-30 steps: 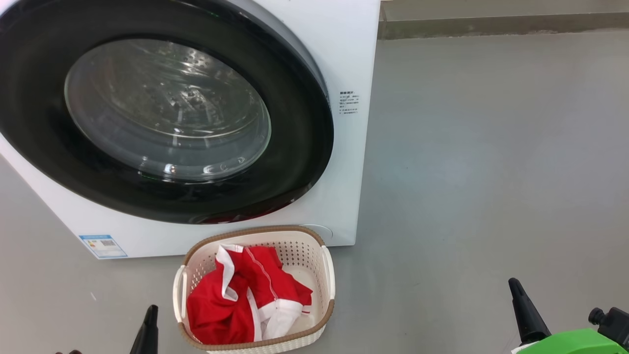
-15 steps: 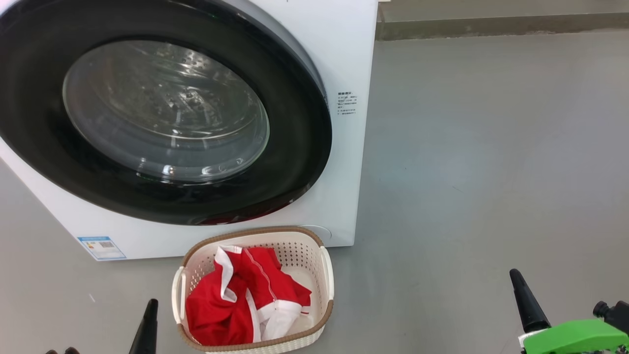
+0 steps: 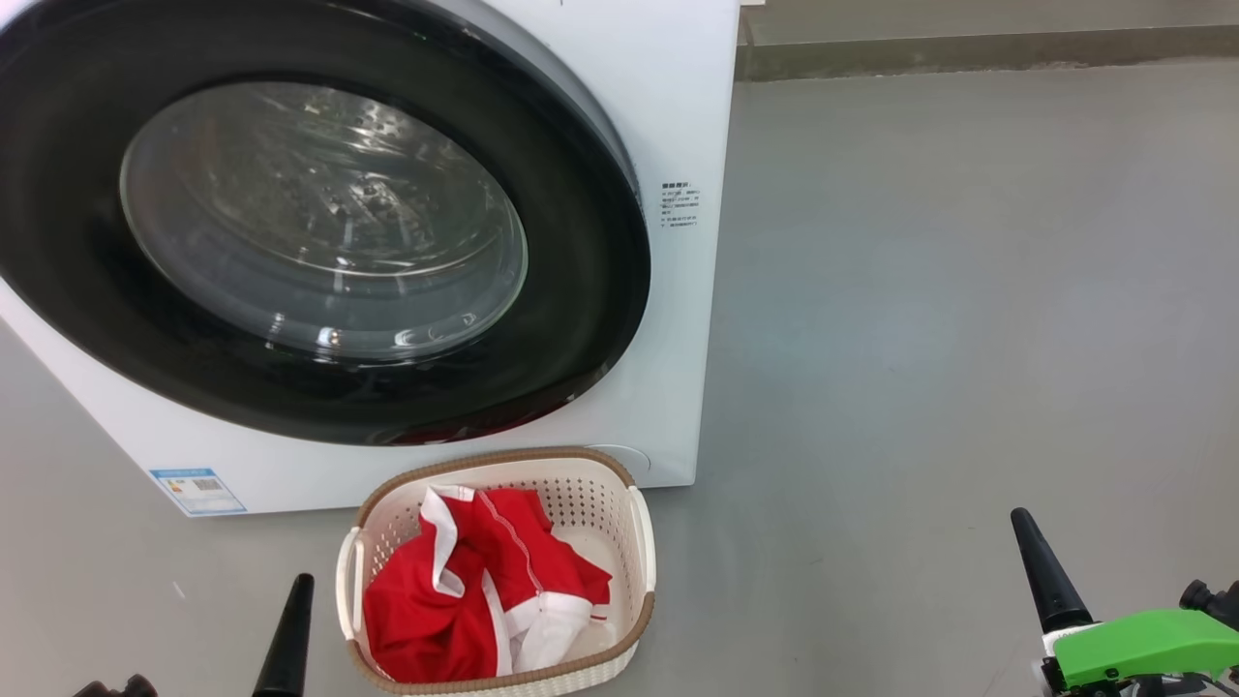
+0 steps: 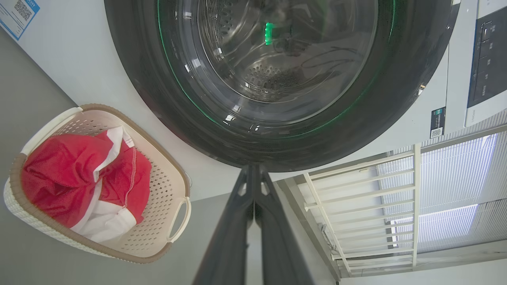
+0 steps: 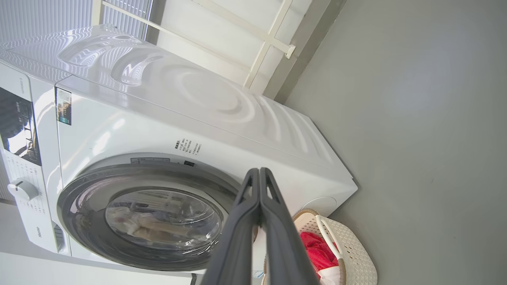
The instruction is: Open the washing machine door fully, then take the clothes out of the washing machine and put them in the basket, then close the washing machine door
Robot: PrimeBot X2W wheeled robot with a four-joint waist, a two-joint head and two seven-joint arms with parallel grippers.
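A: Black-fingered left tool [image 4: 253, 170] is pressed shut and empty, just left of the basket [image 3: 590, 503]. The right tool [image 5: 259, 171] is closed on nothing too, well right of it.
B: The clothes [image 3: 436, 610]?
A: Inside the basket. Just behind it, the washing machine door [image 3: 581, 290] looks shut against the washing machine [image 3: 678, 116].
B: What's left?
A: Nothing, I'd judge.

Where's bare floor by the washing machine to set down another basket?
Roomiest: the floor right of the washing machine and basket, back to the wall. A narrower strip lies left of the basket. Crowded: below the door, where the basket of clothes sits.
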